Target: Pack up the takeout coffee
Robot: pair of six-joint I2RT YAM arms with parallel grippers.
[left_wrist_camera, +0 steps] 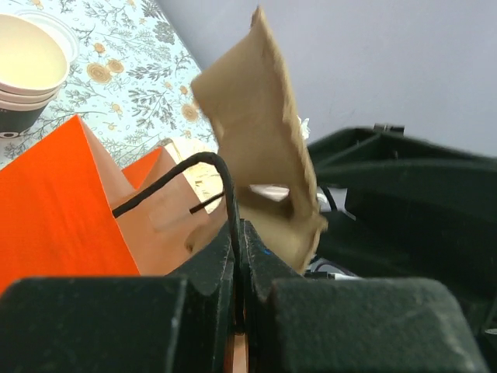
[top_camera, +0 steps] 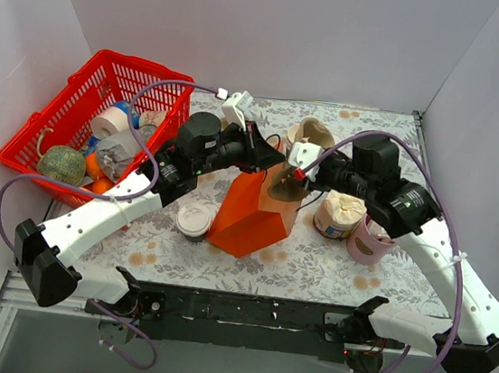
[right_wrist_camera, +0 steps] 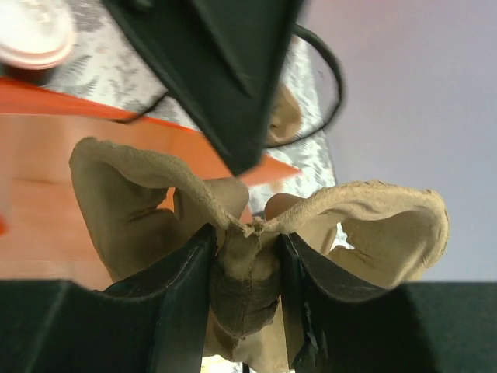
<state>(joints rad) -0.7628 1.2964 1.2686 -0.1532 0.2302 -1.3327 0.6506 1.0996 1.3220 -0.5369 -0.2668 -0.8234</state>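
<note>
The takeout coffee (top_camera: 194, 222), a dark cup with a white lid, stands on the table just left of an orange paper bag (top_camera: 248, 215). In the right wrist view its lid (right_wrist_camera: 31, 31) shows at the top left. My left gripper (left_wrist_camera: 239, 233) is shut on the bag's black cord handle (left_wrist_camera: 186, 167) and holds the bag's mouth up. My right gripper (right_wrist_camera: 247, 237) is partly open on a brown pulp cup carrier (right_wrist_camera: 373, 225), its middle ridge between the fingers. The carrier (top_camera: 282, 183) hangs at the bag's open top.
A red basket (top_camera: 46, 139) full of groceries sits at the far left. Stacked lidless paper cups (left_wrist_camera: 27, 66) stand behind the bag. A cream tub (top_camera: 337, 214) and a pink cup (top_camera: 368, 242) are under my right arm.
</note>
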